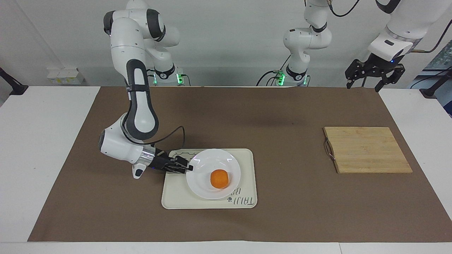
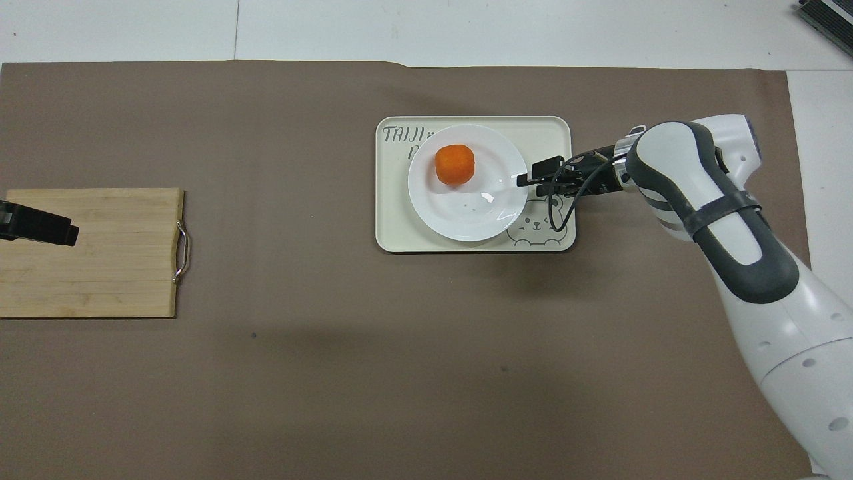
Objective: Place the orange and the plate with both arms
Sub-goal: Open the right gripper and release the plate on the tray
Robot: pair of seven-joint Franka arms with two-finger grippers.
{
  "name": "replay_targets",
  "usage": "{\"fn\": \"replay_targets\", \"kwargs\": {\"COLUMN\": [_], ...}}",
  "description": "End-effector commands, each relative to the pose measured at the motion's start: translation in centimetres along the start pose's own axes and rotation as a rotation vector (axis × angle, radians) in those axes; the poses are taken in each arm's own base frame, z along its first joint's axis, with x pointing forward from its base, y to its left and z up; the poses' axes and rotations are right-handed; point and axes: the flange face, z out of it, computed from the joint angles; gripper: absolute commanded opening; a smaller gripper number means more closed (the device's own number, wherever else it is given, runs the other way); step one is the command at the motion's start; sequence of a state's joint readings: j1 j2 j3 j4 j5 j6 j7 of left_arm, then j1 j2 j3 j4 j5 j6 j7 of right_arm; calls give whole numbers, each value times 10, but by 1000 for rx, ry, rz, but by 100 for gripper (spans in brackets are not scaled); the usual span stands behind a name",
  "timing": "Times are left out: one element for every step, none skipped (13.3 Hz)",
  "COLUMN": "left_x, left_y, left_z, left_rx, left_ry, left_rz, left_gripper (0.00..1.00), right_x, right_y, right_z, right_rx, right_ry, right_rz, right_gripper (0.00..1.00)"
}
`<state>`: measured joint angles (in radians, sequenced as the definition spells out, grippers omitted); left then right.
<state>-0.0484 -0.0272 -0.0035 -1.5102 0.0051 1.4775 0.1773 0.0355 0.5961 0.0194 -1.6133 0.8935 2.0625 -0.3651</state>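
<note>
The orange (image 1: pixel 219 178) (image 2: pixel 455 164) rests in the white plate (image 1: pixel 201 188) (image 2: pixel 466 217), which lies flat on the cream tray (image 1: pixel 176 197) (image 2: pixel 393 227). My right gripper (image 1: pixel 189 167) (image 2: pixel 531 183) reaches in low at the plate's rim on the side toward the right arm's end of the table. Its fingers stand slightly apart around the rim's edge, open. My left gripper (image 1: pixel 363 87) (image 2: pixel 40 227) hangs open and high over the left arm's end of the table, above the cutting board's edge, holding nothing.
A bamboo cutting board (image 1: pixel 367 150) (image 2: pixel 93 267) with a metal handle lies toward the left arm's end. A brown mat (image 1: pixel 282 218) covers the table. The right arm's wrist and cable hang just beside the tray.
</note>
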Motion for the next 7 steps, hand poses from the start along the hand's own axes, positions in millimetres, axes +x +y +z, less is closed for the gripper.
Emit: {"fn": "replay_targets", "kwargs": {"left_x": [-9, -9, -9, -9, -9, -9, -9], "left_y": [4, 4, 4, 4, 4, 4, 4], "left_z": [-1, -1, -1, -1, -1, -1, -1], "left_rx": [10, 10, 10, 10, 10, 10, 10], "left_ry": [-8, -8, -8, -8, -8, -8, -8], "left_rz": [-9, -9, -9, -9, -9, -9, -9], "left_gripper": [100, 100, 100, 100, 100, 100, 100], "right_x": [-1, -1, -2, -4, -6, -8, -10], "right_y": [-17, -22, -26, -31, -39, -50, -61], "right_z": [-27, -37, -46, -58, -71, -85, -101], "right_rx": [-70, -100, -138, -206, -290, -379, -459], "right_ry": [18, 23, 25, 25, 25, 33, 49], "right_rz": [-26, -39, -60, -89, -114, -134, -148], "right_gripper": [100, 100, 100, 100, 100, 100, 100]}}
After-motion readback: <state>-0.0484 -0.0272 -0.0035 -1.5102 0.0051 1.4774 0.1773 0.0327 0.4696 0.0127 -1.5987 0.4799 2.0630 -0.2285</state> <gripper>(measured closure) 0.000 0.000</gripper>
